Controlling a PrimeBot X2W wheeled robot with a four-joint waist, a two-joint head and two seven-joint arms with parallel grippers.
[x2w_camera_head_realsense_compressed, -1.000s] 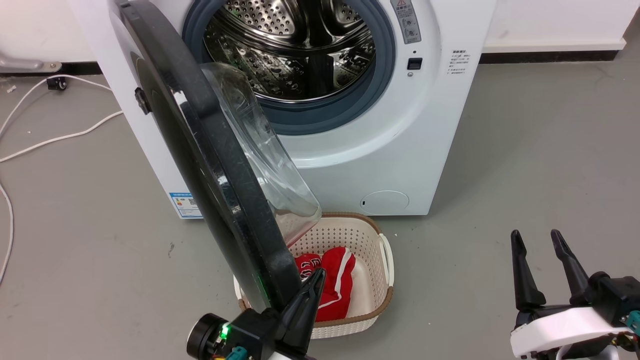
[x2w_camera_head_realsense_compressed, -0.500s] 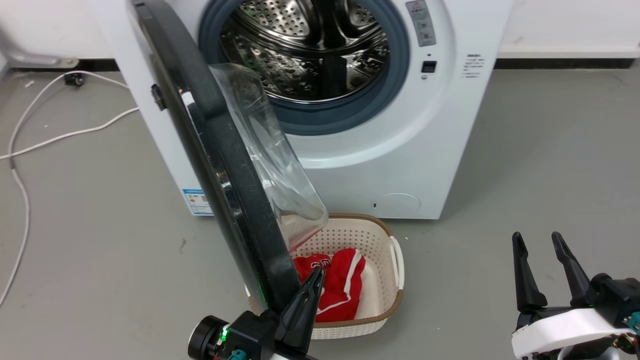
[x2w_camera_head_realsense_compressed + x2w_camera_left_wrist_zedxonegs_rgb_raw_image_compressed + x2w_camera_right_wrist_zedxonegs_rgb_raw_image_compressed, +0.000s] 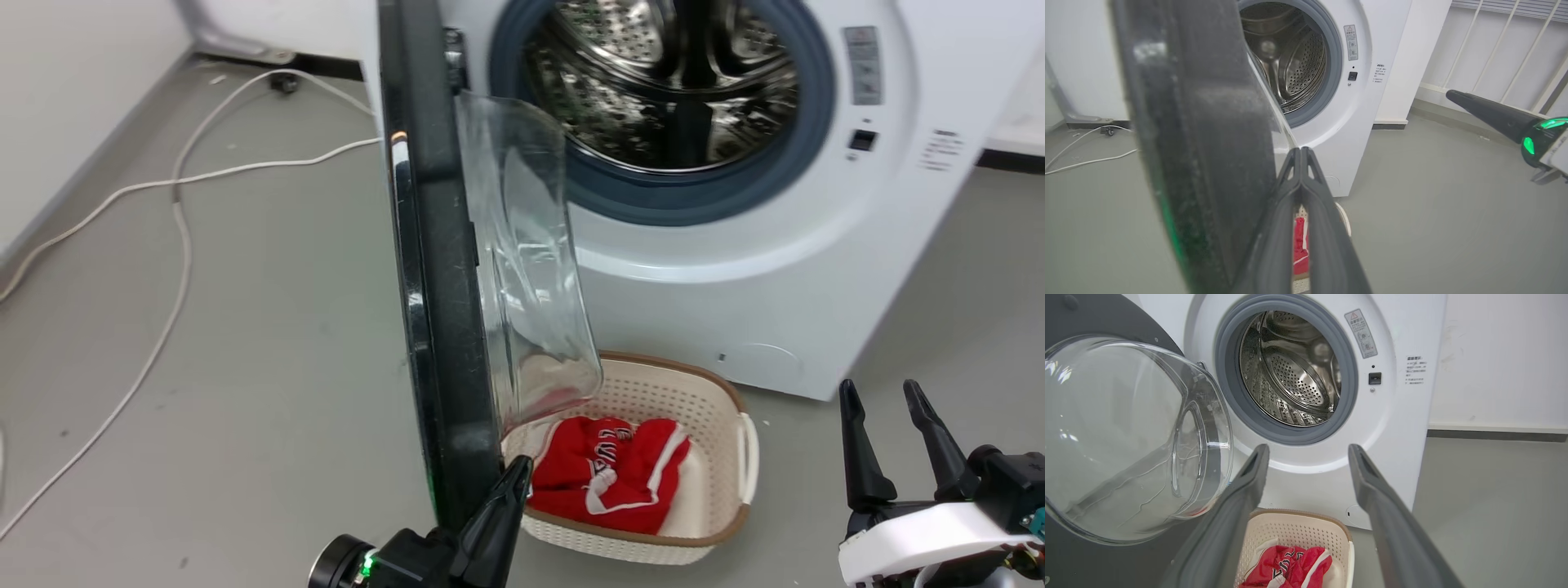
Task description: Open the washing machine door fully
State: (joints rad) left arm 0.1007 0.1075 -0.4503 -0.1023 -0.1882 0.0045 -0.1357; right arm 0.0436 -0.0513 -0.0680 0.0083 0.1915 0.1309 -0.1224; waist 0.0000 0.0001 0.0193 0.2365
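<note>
Door (image 3: 437, 327) rim beside left end effector (image 3: 521, 469) | pressed together | right end effector (image 3: 878, 390) spread

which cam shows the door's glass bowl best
The right wrist view: the washing machine door faces it, its glass bowl nearly whole. The head view sees the bowl side-on; the left wrist view has a blurred black rim and a sliver of glass.

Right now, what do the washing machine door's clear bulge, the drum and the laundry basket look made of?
Washing machine door: its bulge looks like clear glass or hard plastic, glossy, see-through with reflections. Drum: shiny perforated metal, probably stainless steel. Basket: cream moulded plastic, matte, regular holes, brown rim.
</note>
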